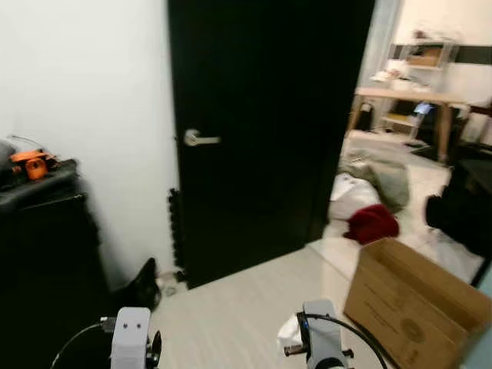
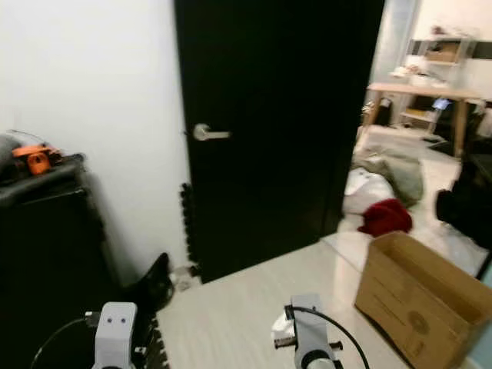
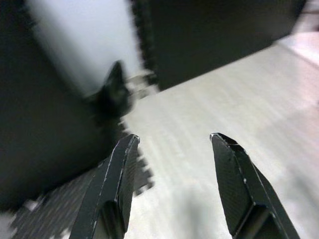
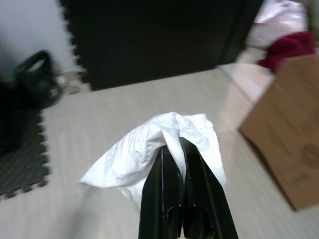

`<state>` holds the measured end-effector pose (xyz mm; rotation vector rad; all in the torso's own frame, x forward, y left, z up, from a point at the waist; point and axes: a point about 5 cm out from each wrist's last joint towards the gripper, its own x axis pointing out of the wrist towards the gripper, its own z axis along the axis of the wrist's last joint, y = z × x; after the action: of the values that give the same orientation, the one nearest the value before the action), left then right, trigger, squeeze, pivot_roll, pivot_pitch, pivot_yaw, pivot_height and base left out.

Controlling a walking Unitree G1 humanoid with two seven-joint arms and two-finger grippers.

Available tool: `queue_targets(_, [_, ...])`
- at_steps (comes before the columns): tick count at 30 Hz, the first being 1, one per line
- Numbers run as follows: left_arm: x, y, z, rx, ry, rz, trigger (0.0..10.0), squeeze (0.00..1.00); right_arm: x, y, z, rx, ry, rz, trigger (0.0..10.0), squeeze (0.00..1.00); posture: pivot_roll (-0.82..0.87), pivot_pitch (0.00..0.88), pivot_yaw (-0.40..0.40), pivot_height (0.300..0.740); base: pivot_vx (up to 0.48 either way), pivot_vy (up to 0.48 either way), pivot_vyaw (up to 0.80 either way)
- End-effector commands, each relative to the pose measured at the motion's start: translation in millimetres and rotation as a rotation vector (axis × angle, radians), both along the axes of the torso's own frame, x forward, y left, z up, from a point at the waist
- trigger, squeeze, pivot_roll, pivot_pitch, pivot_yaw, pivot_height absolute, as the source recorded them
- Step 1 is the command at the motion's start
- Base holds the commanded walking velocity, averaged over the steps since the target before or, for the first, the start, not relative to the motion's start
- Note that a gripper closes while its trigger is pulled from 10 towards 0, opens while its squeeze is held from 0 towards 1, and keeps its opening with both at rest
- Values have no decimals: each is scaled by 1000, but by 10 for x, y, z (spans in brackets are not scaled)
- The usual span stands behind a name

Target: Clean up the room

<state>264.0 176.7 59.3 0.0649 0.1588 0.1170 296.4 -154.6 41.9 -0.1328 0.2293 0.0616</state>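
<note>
A crumpled white paper [image 4: 164,144] hangs from my right gripper [image 4: 175,144], whose fingers are shut on it above the pale floor. In the left eye view a bit of that white paper [image 1: 289,332] shows beside my right wrist at the bottom edge. An open cardboard box [image 1: 415,300] sits on the floor at the right, close to the right arm. My left gripper [image 3: 172,142] is open over the floor with nothing between its fingers. Red cloth [image 1: 372,223], white cloth [image 1: 350,196] and a grey-green heap [image 1: 382,175] lie on the floor beyond the doorway.
A black door [image 1: 261,131] with a silver handle [image 1: 198,139] stands ahead. A black cabinet [image 1: 42,254] at the left carries an orange tool [image 1: 29,164]. A black bag [image 1: 142,286] lies by the wall. A wooden table [image 1: 407,104] and shelves stand in the far room.
</note>
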Motion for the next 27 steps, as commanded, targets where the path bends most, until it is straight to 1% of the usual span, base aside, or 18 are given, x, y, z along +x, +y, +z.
queue_targets(1, [-18, -10, -34, 4, 19, -4, 10000, 0, -21, -9, -32, 6, 17, -9, 10000, 0, -43, 53, -9, 740, 0, 0, -800])
queue_targets(27, [-19, -3, -27, -15, 12, 11, 10000, 0, -28, -20, -36, 11, 21, -14, 10000, 0, -43, 59, -12, 740, 0, 0, -800])
